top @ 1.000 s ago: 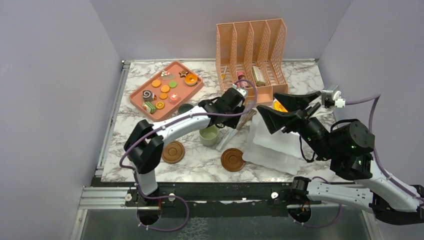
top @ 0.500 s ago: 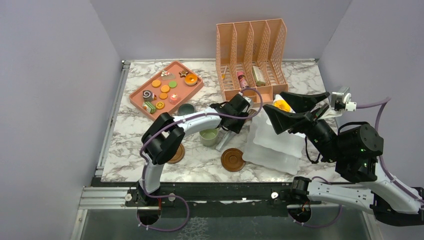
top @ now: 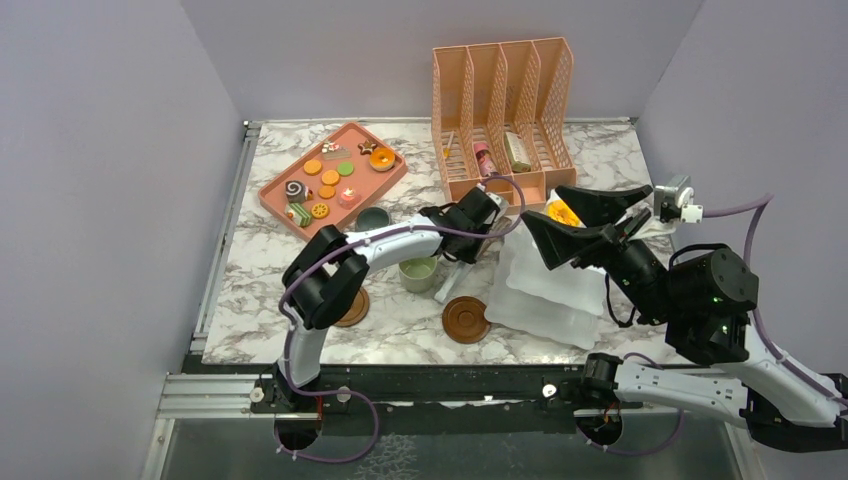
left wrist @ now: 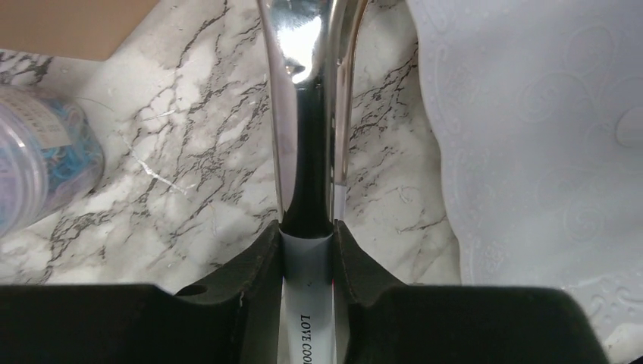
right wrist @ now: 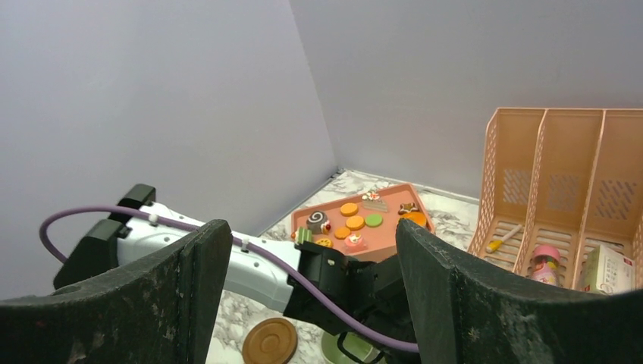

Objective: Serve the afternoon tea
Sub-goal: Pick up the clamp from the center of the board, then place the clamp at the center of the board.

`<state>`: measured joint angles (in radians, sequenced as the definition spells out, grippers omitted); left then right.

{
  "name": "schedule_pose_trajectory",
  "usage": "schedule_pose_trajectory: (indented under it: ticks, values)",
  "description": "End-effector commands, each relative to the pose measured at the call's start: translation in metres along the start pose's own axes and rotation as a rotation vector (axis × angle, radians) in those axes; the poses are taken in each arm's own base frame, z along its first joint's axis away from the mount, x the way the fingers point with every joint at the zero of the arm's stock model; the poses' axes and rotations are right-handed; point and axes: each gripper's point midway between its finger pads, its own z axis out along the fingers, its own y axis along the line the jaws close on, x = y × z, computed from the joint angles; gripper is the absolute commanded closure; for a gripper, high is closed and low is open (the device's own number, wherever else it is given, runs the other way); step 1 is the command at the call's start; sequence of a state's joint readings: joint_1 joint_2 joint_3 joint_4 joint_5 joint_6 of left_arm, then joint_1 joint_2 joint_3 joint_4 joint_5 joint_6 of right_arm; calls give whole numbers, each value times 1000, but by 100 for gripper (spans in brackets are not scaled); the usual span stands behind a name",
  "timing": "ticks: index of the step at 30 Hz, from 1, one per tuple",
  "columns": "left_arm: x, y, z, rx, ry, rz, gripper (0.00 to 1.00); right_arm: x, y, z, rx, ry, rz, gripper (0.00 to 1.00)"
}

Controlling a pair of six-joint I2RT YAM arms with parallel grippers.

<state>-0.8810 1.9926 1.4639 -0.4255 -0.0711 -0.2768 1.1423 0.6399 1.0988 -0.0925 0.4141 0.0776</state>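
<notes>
Closest to the arms' bases, near the table's (top: 250, 310) front edge, the left coaster (top: 352, 308) lies flat, partly hidden under the left arm's (top: 320, 285) elbow. The right coaster (top: 466, 318) lies just beside the left border of a white embossed sheet (top: 545, 295), whose near corner reaches almost to that edge. Bare marble shows between the two coasters and from the left coaster out to the table's left edge. Just beyond, the pale green mug (top: 418, 272) stands upright, mouth up; its handle cannot be made out. The metal tongs (top: 452, 278) slant past its right side in the lane between mug and sheet, their long axis running from the front edge up toward the left wrist. The left gripper (left wrist: 307, 235) is closed against both sides of the tongs at a white printed label. The two shiny arms run straight ahead of its fingers, spreading slightly. The right gripper (top: 548, 210) hangs above the sheet, jaws spread wide, holding nothing. Farther back the grey-blue mug (top: 372, 217) stands just off the near-right side of the tray (top: 306, 157). The tray sits cornerwise to the table and carries the toy cookies (top: 330, 177) and the donut (top: 382, 158). A peach file organiser (top: 500, 90) stands at the back edge.
</notes>
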Motion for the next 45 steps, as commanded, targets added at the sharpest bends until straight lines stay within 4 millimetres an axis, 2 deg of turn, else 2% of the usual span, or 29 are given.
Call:
schedule_pose_trajectory:
  ticks: [1, 4, 12, 19, 25, 29, 34, 40, 41, 45]
  values:
    - [-36, -8, -43, 28, -119, -39, 80, 8, 1, 3, 0, 1, 7, 15]
    - [-44, -8, -57, 26, -148, -61, 84, 9, 3, 4, -9, 9, 16, 15]
    - [-61, -8, -93, 26, -212, -124, 86, 12, 7, 5, -22, 18, 31, 15]
    - [-80, -7, -135, 41, -300, -181, 89, 15, 11, 10, -32, 35, 28, 15]
    - [-90, 12, -178, -21, -386, -222, 86, 13, 12, 11, -35, 29, 36, 15]
    - [-85, 33, -205, -92, -419, -243, 85, 17, 16, 13, -46, 45, 38, 15]
    - [-64, 83, -230, -264, -415, -320, 84, 24, 19, 14, -60, 61, 40, 15]
    - [-17, 187, -247, -426, -365, -557, 84, 24, 18, 13, -64, 39, 30, 15]
    - [-8, 208, -255, -476, -372, -598, 84, 24, 18, 14, -66, 38, 25, 15]
    - [33, 267, -278, -688, -342, -657, 81, 24, 18, 13, -72, 47, 2, 14]
